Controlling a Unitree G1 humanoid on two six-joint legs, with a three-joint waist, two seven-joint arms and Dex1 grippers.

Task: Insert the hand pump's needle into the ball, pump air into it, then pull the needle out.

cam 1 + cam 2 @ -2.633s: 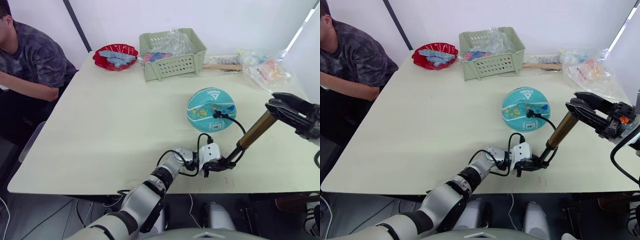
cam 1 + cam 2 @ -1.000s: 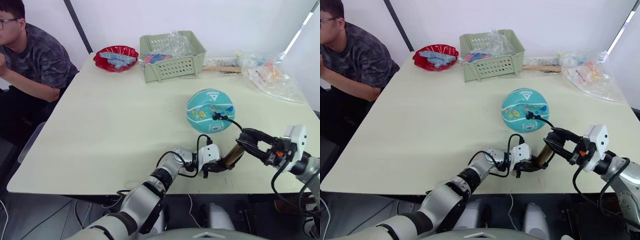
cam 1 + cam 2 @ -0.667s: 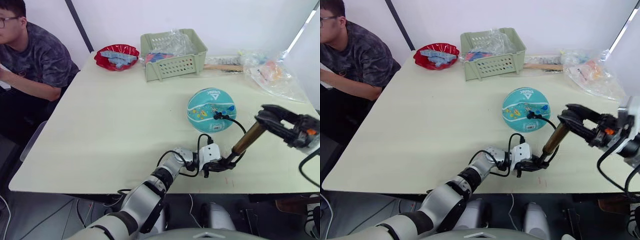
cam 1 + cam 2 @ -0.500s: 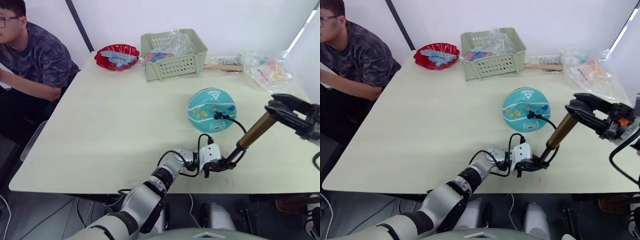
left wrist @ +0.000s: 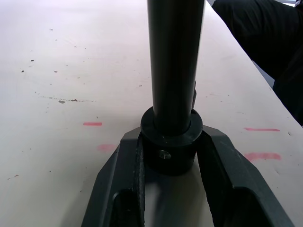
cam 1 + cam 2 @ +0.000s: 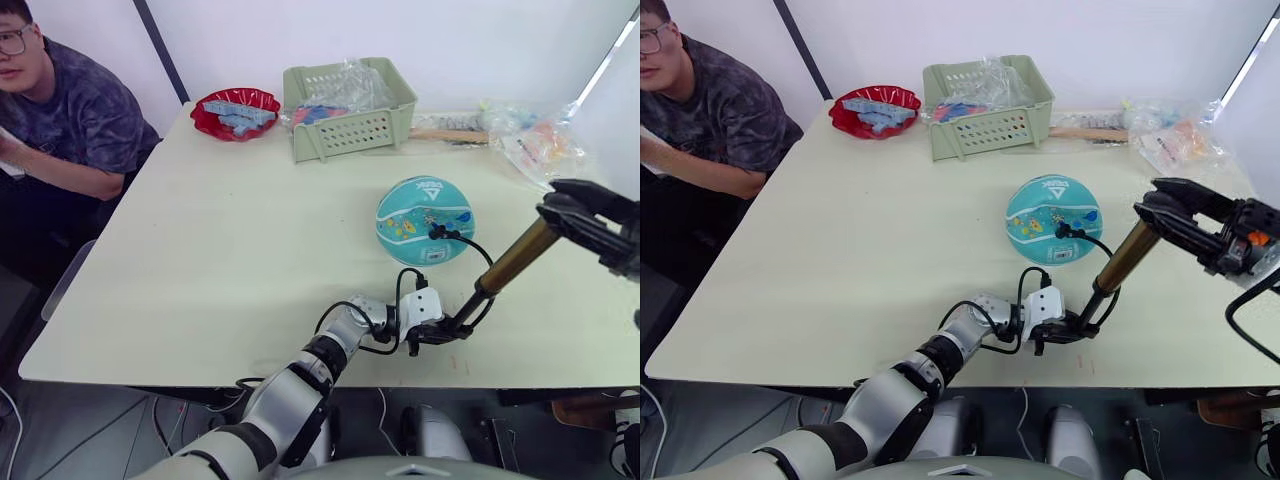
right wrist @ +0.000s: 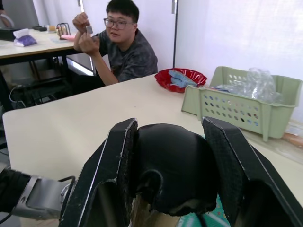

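Fingers of the left gripper (image 6: 443, 333) pinch the slim bronze-brown hand pump (image 6: 512, 260) at its base; right gripper (image 6: 1177, 212) clamps its black top cap, hose running to the teal mini basketball (image 6: 424, 220) just beside, needle fitting (image 6: 435, 233) on it.

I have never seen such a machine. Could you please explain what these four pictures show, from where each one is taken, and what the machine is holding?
This is a humanoid robot with two arms. Two pictures come from cameras in its head, looking down at a table. The other two come from a camera on each wrist. The left hand grips the bottom end of the hand pump against the table. The right hand grips the pump's top handle. A black hose runs to the needle, which is plugged into the ball. Further back are a green basket, a red bowl and plastic bags. A person sits beside the table.
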